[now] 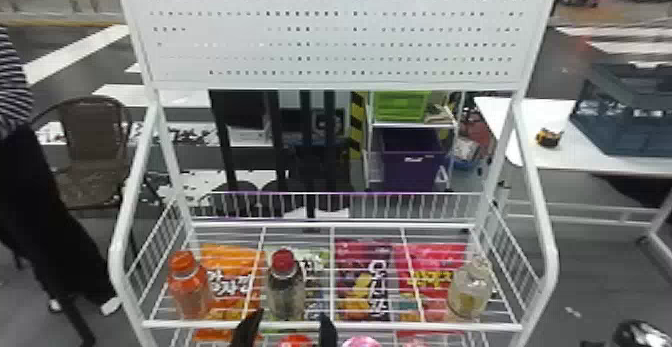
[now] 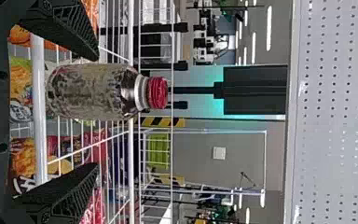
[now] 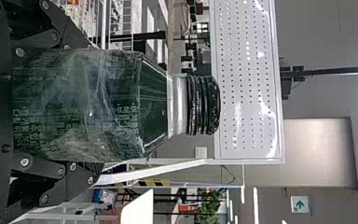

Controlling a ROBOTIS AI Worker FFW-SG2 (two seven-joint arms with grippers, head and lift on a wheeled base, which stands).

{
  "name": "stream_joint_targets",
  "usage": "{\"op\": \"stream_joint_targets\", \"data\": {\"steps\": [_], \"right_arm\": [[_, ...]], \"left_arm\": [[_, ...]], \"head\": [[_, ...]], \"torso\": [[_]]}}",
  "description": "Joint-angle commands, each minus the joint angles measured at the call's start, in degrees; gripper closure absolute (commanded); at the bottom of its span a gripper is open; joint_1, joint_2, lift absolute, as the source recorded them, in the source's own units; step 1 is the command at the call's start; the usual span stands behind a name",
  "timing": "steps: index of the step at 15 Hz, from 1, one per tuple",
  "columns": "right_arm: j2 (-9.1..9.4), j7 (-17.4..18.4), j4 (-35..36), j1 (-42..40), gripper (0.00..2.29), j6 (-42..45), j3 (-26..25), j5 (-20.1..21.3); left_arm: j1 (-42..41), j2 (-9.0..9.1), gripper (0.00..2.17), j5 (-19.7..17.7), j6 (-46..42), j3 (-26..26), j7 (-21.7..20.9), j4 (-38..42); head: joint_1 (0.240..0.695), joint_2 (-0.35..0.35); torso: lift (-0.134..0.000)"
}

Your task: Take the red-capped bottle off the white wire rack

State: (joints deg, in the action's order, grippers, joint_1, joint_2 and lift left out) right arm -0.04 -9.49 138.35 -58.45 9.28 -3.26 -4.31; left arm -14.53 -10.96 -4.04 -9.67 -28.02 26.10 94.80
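Head view: left fingers [image 1: 327, 328] parted. Right wrist: fingers [image 3: 77, 176] (tips hidden) clasp green bottle [image 3: 93, 105].

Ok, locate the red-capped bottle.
In the head view, the red-capped bottle stands left of centre on the wire rack, right of the orange-capped bottle, the left gripper before it.

open room flanks the red-capped bottle [image 1: 286, 291]; front rail [image 1: 390, 326] crosses before its foot.

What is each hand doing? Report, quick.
Left hand: open, facing the red-capped bottle.
Right hand: closed on a dark green bottle.
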Motion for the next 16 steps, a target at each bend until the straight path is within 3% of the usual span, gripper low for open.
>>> {"op": "stream_joint_targets", "data": {"steps": [1, 4, 12, 13, 14, 16], "right_arm": [[-0.05, 0.0, -0.1, 0.0, 1.19, 0.07, 0.01, 0.0], [-0.05, 0.0, -0.1, 0.0, 1.19, 0.25, -0.08, -0.09], [-0.31, -0.09, -0.8, -0.27, 1.19, 2.18, -1.22, -1.58], [-0.31, -0.09, -0.89, -0.18, 1.19, 2.18, -1.22, -1.58], [-0.31, -0.09, -0.89, -0.18, 1.19, 2.0, -1.31, -1.58], [-0.31, -0.09, -0.89, 0.0, 1.19, 1.48, -1.57, -1.58]], "left_arm": [[3.89, 0.86, 0.09, 0.0, 1.2, -0.29, 0.27, -4.36], [8.29, 2.26, 0.09, 0.09, 1.2, -0.29, 0.53, -9.99], [18.13, 4.02, 0.1, -0.35, 1.02, -0.11, 2.47, -23.08], [18.83, 4.28, 0.25, -0.35, 0.85, 0.07, 2.03, -23.96], [18.92, 4.28, 0.53, -0.53, 0.85, 0.15, 1.5, -23.79], [17.08, 3.84, 1.89, -0.53, 1.02, 0.15, 1.85, -19.48]], "head": [[0.499, 0.0], [0.499, 0.0], [0.499, 0.0], [0.499, 0.0], [0.499, 0.0], [0.499, 0.0]], "torso": [[0.0], [0.0], [0.0], [0.0], [0.0], [0.0]]}}
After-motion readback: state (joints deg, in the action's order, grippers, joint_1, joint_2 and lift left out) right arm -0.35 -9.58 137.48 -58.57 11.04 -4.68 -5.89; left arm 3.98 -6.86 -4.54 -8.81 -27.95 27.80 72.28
